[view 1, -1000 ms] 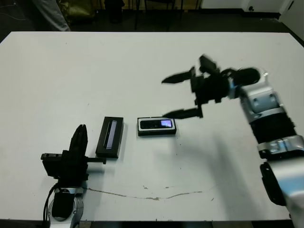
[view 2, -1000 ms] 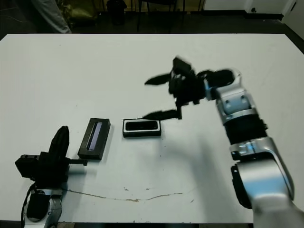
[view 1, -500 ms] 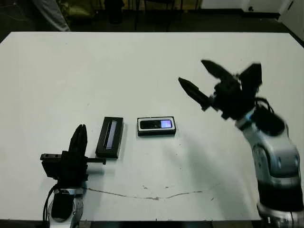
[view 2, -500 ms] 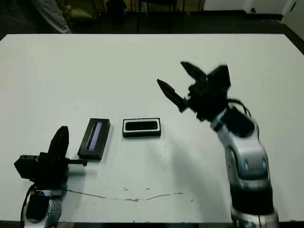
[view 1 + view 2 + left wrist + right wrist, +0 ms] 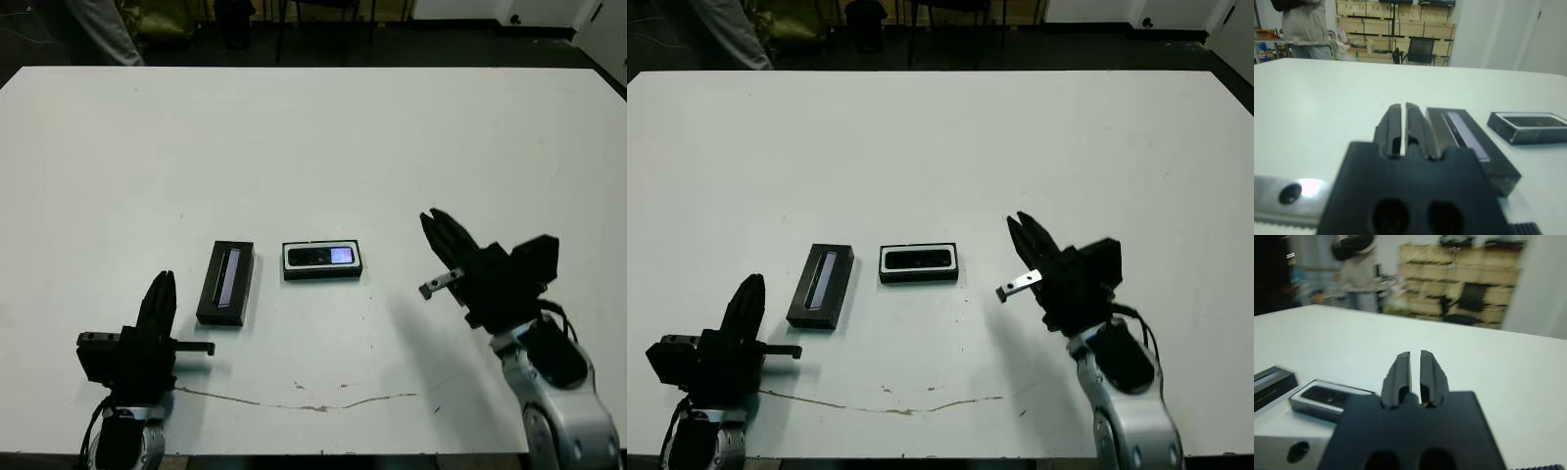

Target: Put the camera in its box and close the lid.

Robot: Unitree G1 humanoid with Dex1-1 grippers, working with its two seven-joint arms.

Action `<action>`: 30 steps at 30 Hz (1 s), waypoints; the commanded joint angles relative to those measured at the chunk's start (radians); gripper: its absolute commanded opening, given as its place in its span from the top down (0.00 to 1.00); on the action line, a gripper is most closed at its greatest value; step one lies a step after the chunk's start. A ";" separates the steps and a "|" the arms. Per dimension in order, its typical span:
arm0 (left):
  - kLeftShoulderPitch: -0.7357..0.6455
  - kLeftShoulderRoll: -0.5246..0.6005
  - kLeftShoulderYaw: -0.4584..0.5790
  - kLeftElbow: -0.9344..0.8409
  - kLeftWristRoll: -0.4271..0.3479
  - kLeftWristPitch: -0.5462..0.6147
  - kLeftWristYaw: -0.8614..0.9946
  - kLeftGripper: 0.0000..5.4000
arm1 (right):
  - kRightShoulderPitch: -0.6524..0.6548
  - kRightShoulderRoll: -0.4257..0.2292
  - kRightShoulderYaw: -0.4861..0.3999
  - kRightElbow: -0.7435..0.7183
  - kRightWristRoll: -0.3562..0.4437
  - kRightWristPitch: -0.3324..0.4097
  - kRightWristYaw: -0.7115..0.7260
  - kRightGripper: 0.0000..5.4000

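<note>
A: Camera [image 5: 321, 257] lying inside the box [image 5: 322, 275] already, screen up, well ahead of the right claw [image 5: 432, 219] and off toward the left claw [image 5: 166, 278]. So lid [image 5: 226, 282] next?

B: Looks that way. Lid just ahead of the left claw, flat on the tabletop [image 5: 294, 147], grey strip up, beside the box and apart from it.

A: State of each claw?

B: Both pinched narrow, holding nothing. Only a thin slit between the fingers [image 5: 1393, 122] in the left wrist view, and the same on the right [image 5: 1415, 353].

A: Then how best to go about it?

B: Spread the left claw wide first, then take the lid across its narrow width, near the middle, to keep it level. Carry over, line up long edges with the box, lower straight, press lightly.

A: Anything unclear?

B: Hard to tell whether the camera sits fully down in the lining. Underside of the lid hidden. Right wrist view blurred. Person [image 5: 1300, 22] beyond the tabletop cut off at the frame's edge.
</note>
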 commanded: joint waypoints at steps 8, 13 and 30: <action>0.066 -0.003 -0.007 -0.081 -0.028 0.059 -0.003 1.00 | 0.087 0.102 0.087 0.128 -0.144 -0.264 -0.151 1.00; 0.147 -0.023 -0.060 -0.168 -0.005 0.058 0.014 1.00 | 0.091 0.115 0.120 0.139 -0.171 -0.262 -0.175 1.00; 0.379 0.029 -0.278 -0.541 0.245 0.299 0.098 0.49 | 0.072 0.144 0.147 0.177 -0.166 -0.253 -0.202 1.00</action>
